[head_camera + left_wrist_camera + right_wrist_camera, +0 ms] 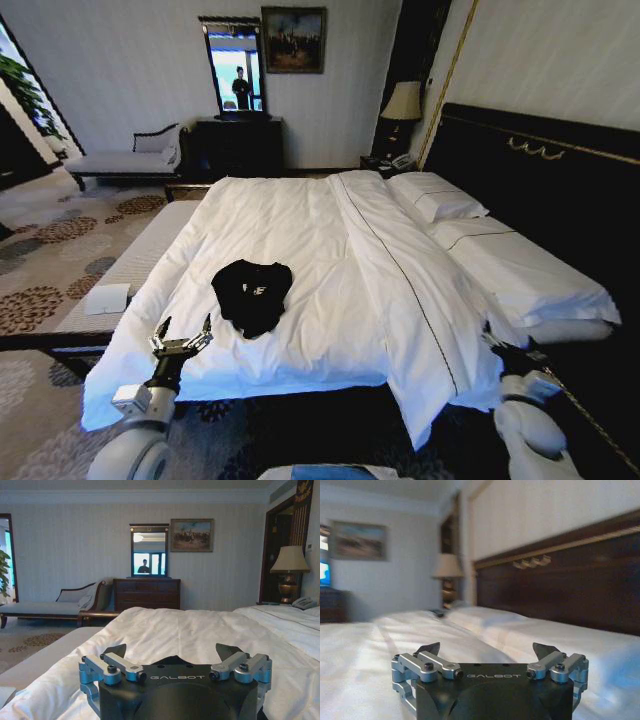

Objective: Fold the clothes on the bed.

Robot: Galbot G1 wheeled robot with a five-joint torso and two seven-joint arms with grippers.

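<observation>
Head view shows the bed with its white duvet reaching from the dark headboard at the right to the left edge; two white pillows lie along the headboard edge; the black T-shirt lies crumpled on the duvet, near the edge closest to the robot and toward its left corner; the left gripper hovers at that near edge, just beside the T-shirt but apart from it, its jaws released and spread wide; the right gripper stands at the near edge close to the headboard corner, well apart from the T-shirt; in the right wrist view its jaws are also released, holding nothing.
</observation>
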